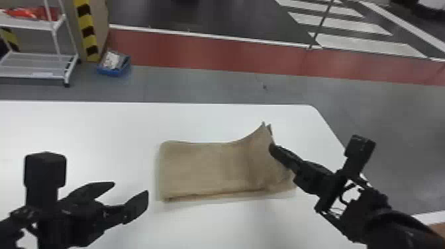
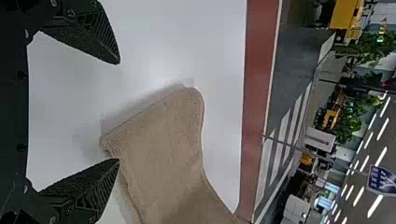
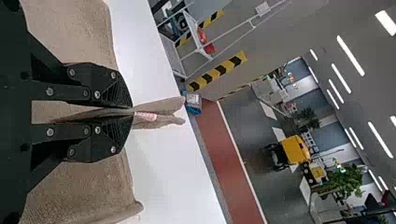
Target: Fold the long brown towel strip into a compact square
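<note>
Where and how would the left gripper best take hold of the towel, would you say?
Probably by the near left corner of the towel, coming in low from the left, fingers straddling the layers. That end lies flat, close to the open left gripper, while the right gripper pinches the raised right end.

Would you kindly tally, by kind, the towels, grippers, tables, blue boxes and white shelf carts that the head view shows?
Brown towel: 1
Grippers: 2, the left gripper and the right gripper
White table: 1
Blue box on the floor: 1
White shelf cart: 1
Total: 6
</note>
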Available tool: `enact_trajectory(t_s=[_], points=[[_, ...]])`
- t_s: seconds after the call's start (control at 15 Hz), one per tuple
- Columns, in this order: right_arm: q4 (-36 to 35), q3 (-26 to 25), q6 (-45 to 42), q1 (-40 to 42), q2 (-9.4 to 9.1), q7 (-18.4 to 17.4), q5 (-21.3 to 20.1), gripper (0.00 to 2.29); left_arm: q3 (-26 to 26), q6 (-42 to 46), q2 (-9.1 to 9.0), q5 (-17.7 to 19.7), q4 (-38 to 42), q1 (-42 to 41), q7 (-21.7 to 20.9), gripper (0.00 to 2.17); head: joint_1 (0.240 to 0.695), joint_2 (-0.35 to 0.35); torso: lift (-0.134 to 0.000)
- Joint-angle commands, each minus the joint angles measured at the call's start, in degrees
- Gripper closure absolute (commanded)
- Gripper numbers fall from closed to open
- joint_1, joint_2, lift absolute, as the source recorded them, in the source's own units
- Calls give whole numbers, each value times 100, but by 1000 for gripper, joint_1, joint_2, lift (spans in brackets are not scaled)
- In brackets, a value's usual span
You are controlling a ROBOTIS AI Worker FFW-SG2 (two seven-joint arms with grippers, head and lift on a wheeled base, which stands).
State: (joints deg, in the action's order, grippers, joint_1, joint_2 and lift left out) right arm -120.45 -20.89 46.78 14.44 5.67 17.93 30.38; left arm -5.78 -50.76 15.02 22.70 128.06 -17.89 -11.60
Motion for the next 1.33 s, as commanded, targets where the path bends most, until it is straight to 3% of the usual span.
enact_trajectory(t_s=[0.0,0.47,0.8,1.0,1.13,1.27], points=[[-479,-56,398,103,-13,-123,205,1001,-38,0,1,-11,-123,146,-9,157,695,-222,-124],[-1481,-285,433,323,-66,-484,1251,1001,-55,263,-17,15,-431,480,35,164,695,-199,-124],[-1727,-381,416,419,-224,-686,1462,1001,-20,369,-17,41,-607,568,44,161,695,-161,-124],[-1727,-794,310,797,-303,-616,1954,1001,-99,404,-17,15,-650,568,61,161,695,-167,-124],[-1718,-944,152,982,-444,-528,1963,1001,-170,404,-17,6,-650,568,114,161,695,-193,-124],[-1464,-1084,47,929,-435,-457,1883,1001,-293,404,-26,-3,-642,577,132,161,695,-211,-124]])
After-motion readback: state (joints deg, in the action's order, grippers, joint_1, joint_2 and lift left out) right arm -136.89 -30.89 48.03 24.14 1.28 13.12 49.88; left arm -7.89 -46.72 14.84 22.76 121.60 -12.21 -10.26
